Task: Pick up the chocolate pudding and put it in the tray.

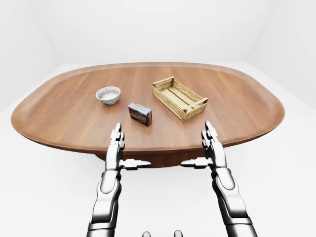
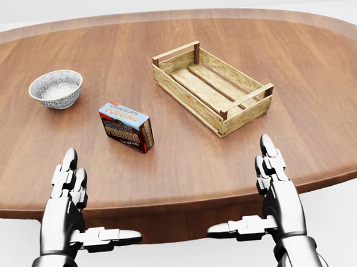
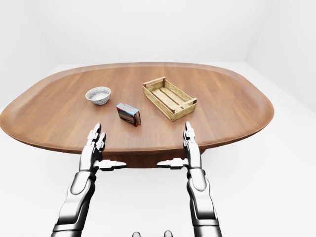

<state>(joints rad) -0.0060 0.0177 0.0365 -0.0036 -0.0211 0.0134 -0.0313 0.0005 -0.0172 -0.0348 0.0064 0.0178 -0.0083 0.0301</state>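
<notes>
The chocolate pudding box (image 2: 126,126), blue-topped with dark red sides, lies on the oval wooden table (image 2: 320,102) left of centre in the head view. The slatted wooden tray (image 2: 212,87) stands empty up and to the right of it. My left hand (image 2: 81,219) is open, fingers pointing up, thumb out to the right, at the table's near edge below and left of the box. My right hand (image 2: 263,207) is open the same way, thumb out to the left, below the tray. Neither hand touches anything.
A patterned white bowl (image 2: 56,88) sits on the table left of the pudding box. The table's near edge (image 2: 182,202) runs across the bottom of the head view just above my thumbs. White floor and walls surround the table (image 1: 276,163).
</notes>
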